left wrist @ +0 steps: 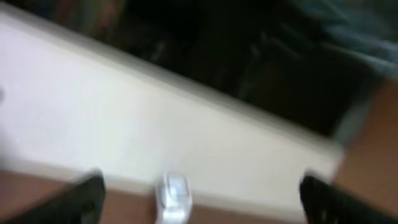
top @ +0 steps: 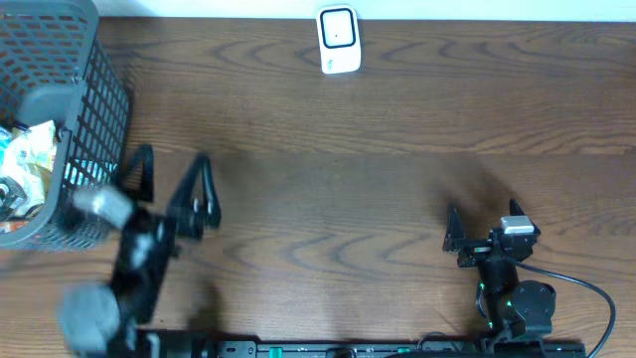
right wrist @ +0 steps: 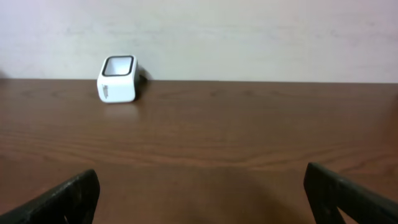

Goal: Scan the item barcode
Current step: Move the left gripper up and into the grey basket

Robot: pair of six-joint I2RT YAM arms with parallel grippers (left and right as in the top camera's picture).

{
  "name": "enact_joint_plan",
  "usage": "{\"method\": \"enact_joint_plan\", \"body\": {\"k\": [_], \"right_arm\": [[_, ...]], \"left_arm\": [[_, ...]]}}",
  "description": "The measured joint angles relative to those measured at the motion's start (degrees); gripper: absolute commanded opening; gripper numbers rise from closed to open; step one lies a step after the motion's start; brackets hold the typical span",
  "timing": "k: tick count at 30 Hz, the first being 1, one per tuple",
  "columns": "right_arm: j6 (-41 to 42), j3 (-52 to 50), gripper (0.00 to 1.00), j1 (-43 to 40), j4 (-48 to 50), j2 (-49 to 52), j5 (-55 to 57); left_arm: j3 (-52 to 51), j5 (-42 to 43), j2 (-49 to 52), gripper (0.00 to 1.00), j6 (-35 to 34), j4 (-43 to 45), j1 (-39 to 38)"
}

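Observation:
The white barcode scanner [top: 338, 40] stands at the table's far edge, also visible as the scanner [right wrist: 118, 79] in the right wrist view and as a blurred scanner [left wrist: 173, 196] in the left wrist view. Packaged items [top: 25, 159] lie inside the grey mesh basket [top: 94, 109] at the far left. My left gripper [top: 171, 174] hovers just right of the basket, open and empty; its arm is motion-blurred. Its dark fingertips [left wrist: 84, 196] sit wide apart. My right gripper [top: 482, 214] rests near the front right, open, with nothing between its fingertips [right wrist: 74, 196].
The brown wooden table [top: 378, 149] stretches between the arms and the scanner. A pale wall [right wrist: 249, 37] rises behind the table's far edge. A black cable [top: 596, 298] loops out from the right gripper's wrist.

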Motion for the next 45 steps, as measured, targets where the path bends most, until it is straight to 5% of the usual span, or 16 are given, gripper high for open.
{"method": "enact_joint_plan", "body": {"k": [4,6,13,18,32,45], "right_arm": [[0.0,0.0,0.99,0.0,-0.1,0.0,0.1],[0.0,0.0,0.99,0.0,0.0,0.0,0.1],[0.0,0.0,0.99,0.0,-0.1,0.0,0.1],[0.0,0.0,0.99,0.0,0.0,0.0,0.1],[0.0,0.0,0.99,0.0,0.0,0.0,0.1],[0.0,0.0,0.99,0.0,0.0,0.0,0.1]], "left_arm": [[29.7,-0.3,21.0,0.98,10.0,-32.1,0.2],[42.9,-0.1,30.2,0.98,14.6,-40.0,0.3],[74.9,-2.5,50.6,0.98,25.1,-55.1,3.1],[95.4,-3.0,63.5,0.98,25.6,-64.5,15.1],[94.9,-10.2,80.0,0.98,25.0,-66.8,36.5],[82.9,-16.1,91.0,0.98,32.6,-64.0,39.2]]}}
